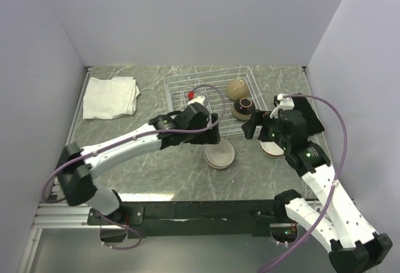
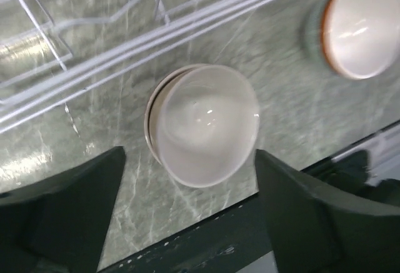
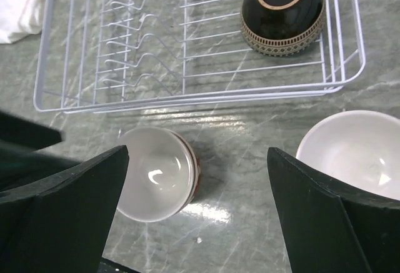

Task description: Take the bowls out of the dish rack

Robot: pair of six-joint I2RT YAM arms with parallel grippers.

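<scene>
The white wire dish rack point(image 1: 187, 85) stands at the back middle and holds a tan bowl point(image 1: 238, 88) and an upturned black-brown bowl point(image 1: 243, 107), which also shows in the right wrist view point(image 3: 283, 10). A stack of bowls point(image 1: 219, 155) with a cream inside sits on the table in front of the rack; it shows dark red sides in the right wrist view point(image 3: 156, 173). My left gripper point(image 1: 212, 137) is open and empty just above this stack point(image 2: 203, 123). My right gripper point(image 1: 257, 128) is open and empty over a second stack point(image 1: 272, 148), orange-rimmed point(image 2: 362, 26).
A folded white cloth point(image 1: 111, 96) lies at the back left. The rack's front rail point(image 3: 187, 98) runs just behind both stacks. The dark table front edge point(image 2: 206, 235) lies well in front of the left gripper. Purple-white walls close in the sides and back.
</scene>
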